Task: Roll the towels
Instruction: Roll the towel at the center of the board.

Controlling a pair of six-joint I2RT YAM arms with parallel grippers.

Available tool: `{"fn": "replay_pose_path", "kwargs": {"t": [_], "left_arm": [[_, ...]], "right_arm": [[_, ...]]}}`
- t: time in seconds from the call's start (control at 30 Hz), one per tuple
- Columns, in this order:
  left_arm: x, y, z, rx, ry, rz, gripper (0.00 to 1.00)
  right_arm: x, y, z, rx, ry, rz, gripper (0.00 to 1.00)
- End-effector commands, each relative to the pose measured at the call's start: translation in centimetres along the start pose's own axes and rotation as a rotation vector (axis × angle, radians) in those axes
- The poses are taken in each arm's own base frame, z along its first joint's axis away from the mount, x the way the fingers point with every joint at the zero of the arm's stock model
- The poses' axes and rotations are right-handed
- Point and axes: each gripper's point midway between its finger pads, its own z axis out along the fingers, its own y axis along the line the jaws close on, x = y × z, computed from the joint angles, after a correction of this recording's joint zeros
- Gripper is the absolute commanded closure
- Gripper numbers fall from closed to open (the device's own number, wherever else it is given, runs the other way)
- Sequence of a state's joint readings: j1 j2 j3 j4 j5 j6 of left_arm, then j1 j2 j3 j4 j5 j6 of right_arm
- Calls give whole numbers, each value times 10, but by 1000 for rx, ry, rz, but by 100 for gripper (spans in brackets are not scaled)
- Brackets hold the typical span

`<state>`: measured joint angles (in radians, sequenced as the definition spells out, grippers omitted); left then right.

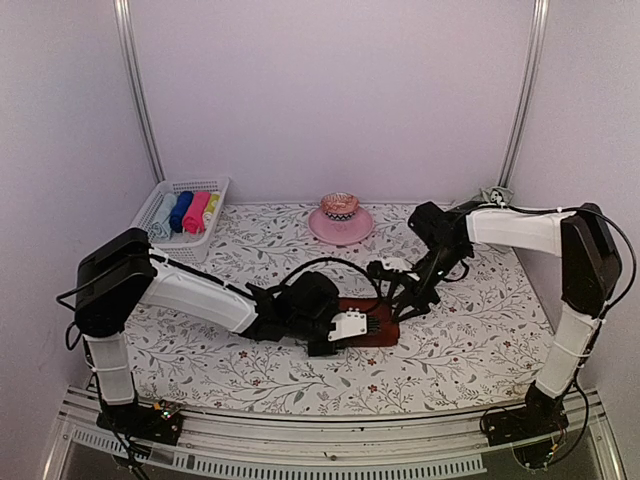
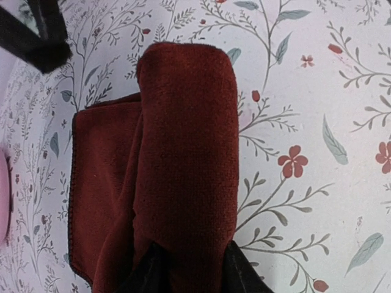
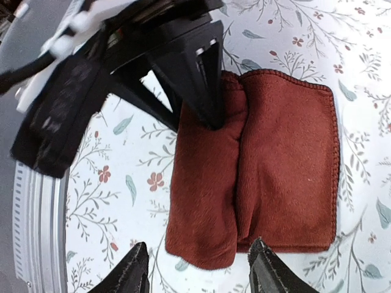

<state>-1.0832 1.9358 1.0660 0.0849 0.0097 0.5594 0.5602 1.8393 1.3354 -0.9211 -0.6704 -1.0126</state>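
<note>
Lower centre of the top view: my left gripper [image 1: 350, 326] is clenched on the rolled fold of the dark red towel [image 1: 381, 336]. The towel lies partly rolled, its other half still flat, on the floral table cover [image 1: 470, 345] at mid-frame. Just beyond it, my right gripper [image 3: 198, 268] hangs over one end of the towel with its jaws spread wide and nothing between them. Farther back stands a pink dish [image 1: 340, 228]. At upper left is a white basket [image 1: 212, 184] of rolled cloths [image 1: 190, 212].
</note>
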Motion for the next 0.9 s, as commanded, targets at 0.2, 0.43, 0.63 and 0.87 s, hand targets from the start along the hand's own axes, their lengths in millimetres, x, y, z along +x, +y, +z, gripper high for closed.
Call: {"fn": "replay_pose_path", "kwargs": {"t": [0.2, 0.43, 0.63, 0.87], "left_arm": [[25, 1, 16, 228, 79, -260, 65], [31, 13, 25, 281, 100, -364, 62], [26, 18, 27, 304, 105, -392, 61], [26, 19, 26, 327, 94, -422, 60]], "right_arm": [[3, 8, -30, 246, -24, -347, 39], [12, 13, -18, 243, -26, -436, 38], [10, 11, -3, 283, -17, -474, 38], [11, 3, 21, 292, 10, -463, 38]]}}
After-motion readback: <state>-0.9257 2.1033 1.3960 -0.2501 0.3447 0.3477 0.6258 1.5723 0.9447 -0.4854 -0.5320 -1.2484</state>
